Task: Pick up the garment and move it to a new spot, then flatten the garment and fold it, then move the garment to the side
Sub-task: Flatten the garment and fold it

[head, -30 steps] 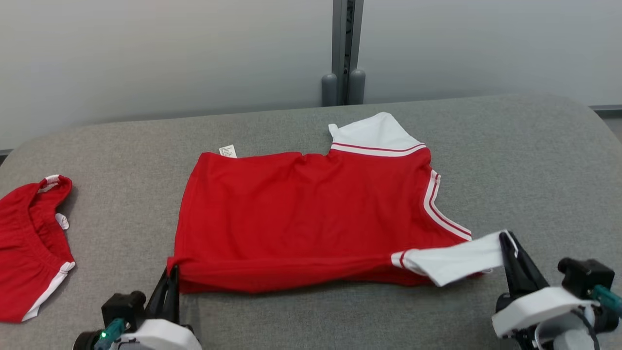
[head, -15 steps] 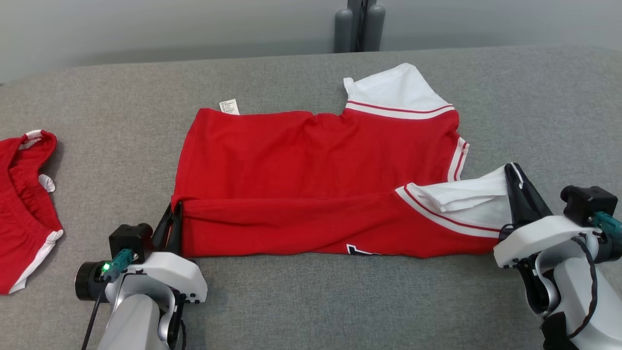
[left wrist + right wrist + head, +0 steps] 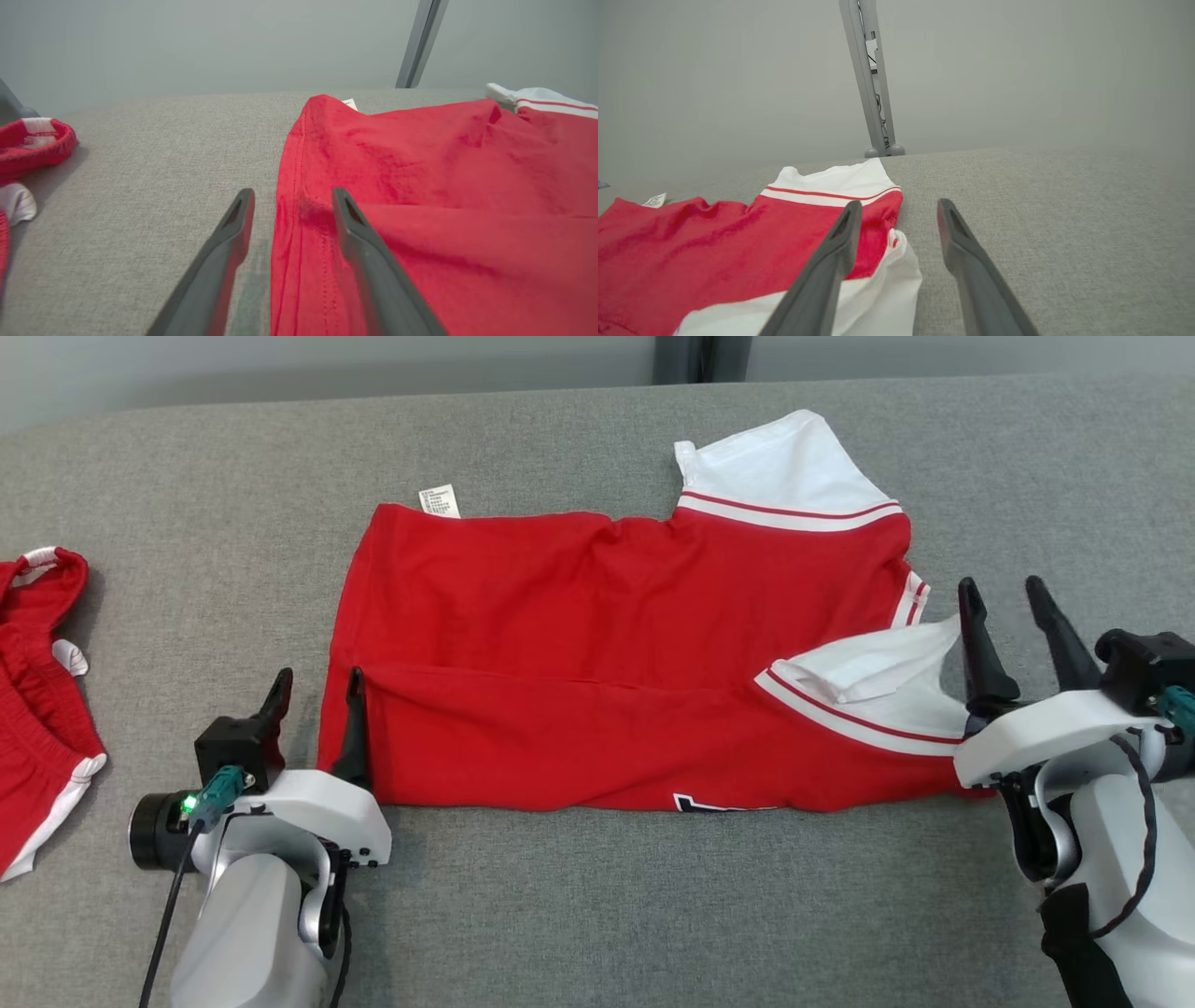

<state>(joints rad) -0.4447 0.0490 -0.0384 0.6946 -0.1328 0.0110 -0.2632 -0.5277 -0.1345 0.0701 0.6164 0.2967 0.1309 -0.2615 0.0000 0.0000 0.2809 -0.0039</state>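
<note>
Grey table (image 3: 560,915) — folded red garment (image 3: 579,644) lies flat; left claw (image 3: 319,676) and right claw (image 3: 999,583) both spread, empty.

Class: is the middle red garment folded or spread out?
Partly folded: the red garment has its near edge doubled back over itself.

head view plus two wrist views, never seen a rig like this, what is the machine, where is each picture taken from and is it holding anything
This is a two-armed robot at a grey fabric-covered table. The head view looks down from its head; each wrist view looks along one gripper's two dark fingers. A red jersey with white sleeves lies part-folded in the middle; a second red garment lies at the table's left edge. The left gripper is open, straddling the jersey's left edge. The right gripper is open beside a white sleeve. Nothing is held.
</note>
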